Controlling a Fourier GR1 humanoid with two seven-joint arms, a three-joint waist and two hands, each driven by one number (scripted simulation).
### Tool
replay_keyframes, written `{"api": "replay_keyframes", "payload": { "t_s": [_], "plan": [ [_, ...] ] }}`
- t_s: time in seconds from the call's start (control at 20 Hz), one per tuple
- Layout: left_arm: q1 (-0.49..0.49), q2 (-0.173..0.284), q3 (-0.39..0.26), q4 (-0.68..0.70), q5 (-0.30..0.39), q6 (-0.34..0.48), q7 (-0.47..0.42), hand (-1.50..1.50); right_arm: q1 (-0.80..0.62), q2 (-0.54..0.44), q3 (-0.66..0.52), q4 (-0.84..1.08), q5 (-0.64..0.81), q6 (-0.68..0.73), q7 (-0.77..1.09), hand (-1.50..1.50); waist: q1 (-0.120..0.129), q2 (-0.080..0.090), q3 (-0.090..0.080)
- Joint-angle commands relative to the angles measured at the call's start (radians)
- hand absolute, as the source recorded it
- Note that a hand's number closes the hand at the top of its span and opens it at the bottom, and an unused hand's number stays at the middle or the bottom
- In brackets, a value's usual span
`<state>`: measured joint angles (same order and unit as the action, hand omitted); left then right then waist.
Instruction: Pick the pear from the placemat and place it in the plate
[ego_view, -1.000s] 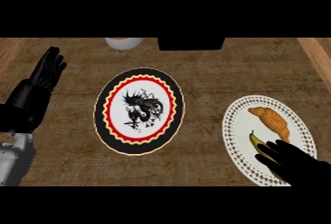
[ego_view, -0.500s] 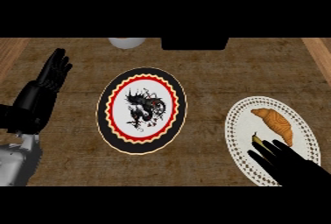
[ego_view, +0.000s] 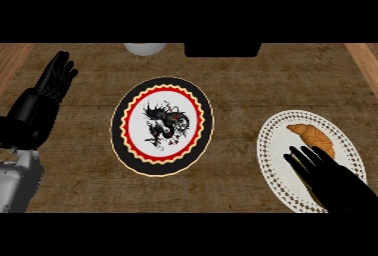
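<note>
I see the wooden counter (ego_view: 244, 80) from above. Near the middle of the frame lies an oval plate (ego_view: 162, 125) with a black rim, a red scalloped ring and a dark dragon-like figure on its white centre. At the lower right sits a white placemat (ego_view: 275, 150) with a dotted rim, and on it a golden-brown piece that reads to me as a croissant (ego_view: 313, 140) rather than a pear. My right hand (ego_view: 328, 177) comes in from the lower right and lies over the placemat, fingers straight and spread, their tips just below the croissant; I cannot tell whether they touch it. My left hand (ego_view: 50, 85) rests at the upper left of the frame, fingers straight and pointing up, holding nothing, well apart from the plate. At the top edge I make out a white round object (ego_view: 145, 48) and beside it a dark block (ego_view: 221, 49).
</note>
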<state>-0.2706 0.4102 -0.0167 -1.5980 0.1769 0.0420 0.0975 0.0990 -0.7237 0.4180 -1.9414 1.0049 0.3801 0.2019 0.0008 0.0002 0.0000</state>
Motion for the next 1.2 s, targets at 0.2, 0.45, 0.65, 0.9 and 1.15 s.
{"api": "replay_keyframes", "payload": {
  "t_s": [0.2, 0.45, 0.65, 0.9, 1.15],
  "plan": [
    [0.047, -0.048, 0.006, -0.071, -0.048, -0.016, 0.020, 0.00, -0.073, 0.109, 0.001, 0.215, 0.099, -0.009, -0.073, -1.50, 0.004, -0.001, 0.000],
    [0.035, -0.071, 0.041, 0.022, -0.065, -0.054, -0.051, 0.00, -0.027, 0.091, -0.045, 0.157, 0.096, 0.060, -0.118, -1.50, -0.004, -0.001, 0.000],
    [0.025, -0.065, 0.076, -0.032, -0.060, -0.058, 0.019, 0.00, -0.027, 0.136, -0.053, 0.259, 0.168, -0.010, -0.127, -1.50, -0.003, -0.001, 0.000],
    [-0.034, -0.092, 0.057, -0.048, -0.079, -0.044, 0.093, 0.00, -0.131, 0.142, -0.070, 0.435, 0.244, -0.086, -0.199, -1.50, 0.000, 0.000, 0.000],
    [0.019, -0.081, 0.071, -0.001, -0.078, -0.083, -0.007, 0.00, -0.166, 0.220, -0.075, 0.438, 0.228, -0.289, -0.269, 1.50, 0.005, 0.001, 0.001]
  ]
}}
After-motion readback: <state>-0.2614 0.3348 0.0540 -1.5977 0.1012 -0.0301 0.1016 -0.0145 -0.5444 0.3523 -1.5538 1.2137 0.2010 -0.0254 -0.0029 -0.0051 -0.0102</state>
